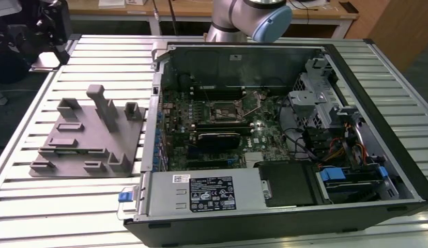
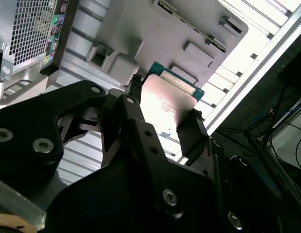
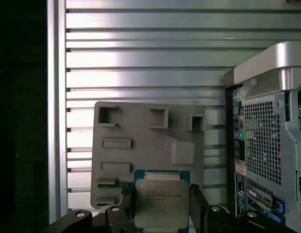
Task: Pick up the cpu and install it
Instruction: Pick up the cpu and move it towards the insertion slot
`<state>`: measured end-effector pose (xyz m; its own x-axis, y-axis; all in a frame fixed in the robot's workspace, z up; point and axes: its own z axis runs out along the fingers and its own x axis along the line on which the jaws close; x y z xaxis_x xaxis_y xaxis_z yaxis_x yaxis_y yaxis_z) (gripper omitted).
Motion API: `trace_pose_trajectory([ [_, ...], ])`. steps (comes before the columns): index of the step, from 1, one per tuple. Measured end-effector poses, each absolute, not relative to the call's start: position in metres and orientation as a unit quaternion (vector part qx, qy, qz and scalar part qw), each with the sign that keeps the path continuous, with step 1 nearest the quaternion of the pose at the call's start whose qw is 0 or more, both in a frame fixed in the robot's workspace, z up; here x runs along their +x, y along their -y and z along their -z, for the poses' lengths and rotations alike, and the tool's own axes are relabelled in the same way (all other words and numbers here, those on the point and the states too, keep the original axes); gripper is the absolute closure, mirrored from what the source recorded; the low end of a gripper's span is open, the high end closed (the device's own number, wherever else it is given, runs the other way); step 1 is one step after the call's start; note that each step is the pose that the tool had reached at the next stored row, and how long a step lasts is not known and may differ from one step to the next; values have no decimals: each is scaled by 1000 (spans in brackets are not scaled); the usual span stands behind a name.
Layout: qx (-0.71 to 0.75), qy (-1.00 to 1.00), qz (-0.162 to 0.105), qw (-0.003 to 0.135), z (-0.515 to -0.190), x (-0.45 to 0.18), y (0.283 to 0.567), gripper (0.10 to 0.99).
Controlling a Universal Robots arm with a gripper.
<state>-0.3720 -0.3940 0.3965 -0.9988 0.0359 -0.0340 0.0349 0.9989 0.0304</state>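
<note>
Slatted metal table (image 3: 141,58) is running under everything. Gripper (image 3: 161,200) is clamping the cpu (image 3: 159,206) flat by two opposite edges, over the grey fixture's (image 3: 141,141) edge. Open case (image 1: 269,225) is sitting beside it, toward the exterior view's right, with the socket (image 1: 224,109) well apart.

The square metal cpu (image 3: 158,204) is silvery with a green rim; the plastic fixture (image 3: 141,160) plain grey; the slatted table (image 3: 141,58) silver-striped.

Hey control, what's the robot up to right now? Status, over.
The hand shut on the cpu, fingers at two opposite edges. The cpu held clear above the grey fixture. The computer case alongside, not touching.
</note>
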Motion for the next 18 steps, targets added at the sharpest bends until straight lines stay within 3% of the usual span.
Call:
trace_pose_trajectory([
  [18,18,-1000,-15,17,-396,-339,394,545],
])
